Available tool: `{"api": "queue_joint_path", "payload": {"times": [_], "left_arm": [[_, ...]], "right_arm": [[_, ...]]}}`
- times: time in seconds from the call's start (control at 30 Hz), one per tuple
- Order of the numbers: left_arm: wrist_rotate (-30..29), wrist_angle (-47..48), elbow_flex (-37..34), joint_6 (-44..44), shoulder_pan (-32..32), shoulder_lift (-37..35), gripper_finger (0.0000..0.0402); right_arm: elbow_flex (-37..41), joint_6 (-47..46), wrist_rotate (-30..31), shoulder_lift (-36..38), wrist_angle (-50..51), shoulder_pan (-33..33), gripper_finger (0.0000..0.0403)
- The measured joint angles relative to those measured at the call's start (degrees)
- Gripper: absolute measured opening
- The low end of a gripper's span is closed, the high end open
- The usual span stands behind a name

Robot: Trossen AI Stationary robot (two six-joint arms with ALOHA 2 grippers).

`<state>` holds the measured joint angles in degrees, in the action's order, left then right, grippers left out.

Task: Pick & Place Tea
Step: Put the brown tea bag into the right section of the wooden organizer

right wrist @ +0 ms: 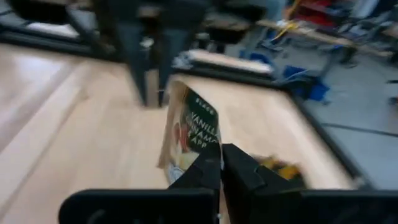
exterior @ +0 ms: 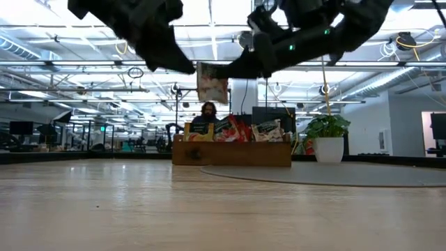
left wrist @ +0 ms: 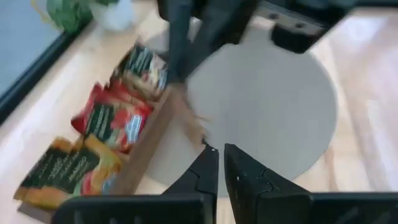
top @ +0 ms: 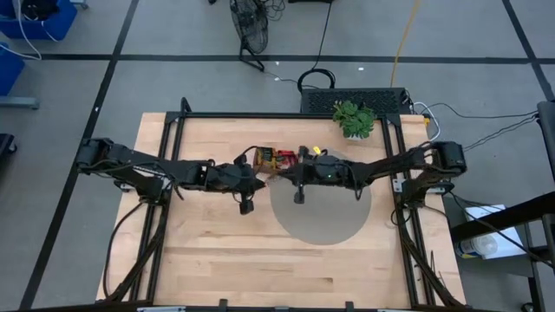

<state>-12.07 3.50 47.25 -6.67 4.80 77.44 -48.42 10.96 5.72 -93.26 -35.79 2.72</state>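
Left gripper, jaws nearly closed and empty, hangs above the light wooden desk beside the long brown wooden compartment tray. Between the two arms, a small flat paper tea sachet with red and green print hangs in the air above the tray, upright, its flat face toward the low camera and its lower edge pointing down. Right gripper, jaws closed on the sachet's edge, holds it over the tray. More red and yellow sachets fill the tray.
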Motion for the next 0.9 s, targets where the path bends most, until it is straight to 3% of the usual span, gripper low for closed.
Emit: {"api": "queue_joint_path", "payload": {"times": [0.27, 0.53, 0.73, 0.9], "left_arm": [[-3.3, -1.0, 0.1, 1.6, 1.0, -6.8, 0.0032], [-6.3, -0.7, 0.2, 3.3, 1.8, -11.5, 0.0004], [-6.5, -0.3, 0.1, 2.9, 1.6, -11.1, 0.0026], [-6.5, -0.2, 0.1, 2.0, 1.7, -11.1, 0.0030]], "right_arm": [[10.7, -2.8, 15.6, 11.7, 1.0, -2.5, 0.0000], [27.2, -11.7, 21.4, 10.6, -21.1, -2.1, 0.0000], [25.9, -8.6, 19.7, 4.6, -21.1, -2.0, 0.0000], [20.5, -3.0, 20.0, 1.0, -11.6, -1.6, 0.0000]]}}
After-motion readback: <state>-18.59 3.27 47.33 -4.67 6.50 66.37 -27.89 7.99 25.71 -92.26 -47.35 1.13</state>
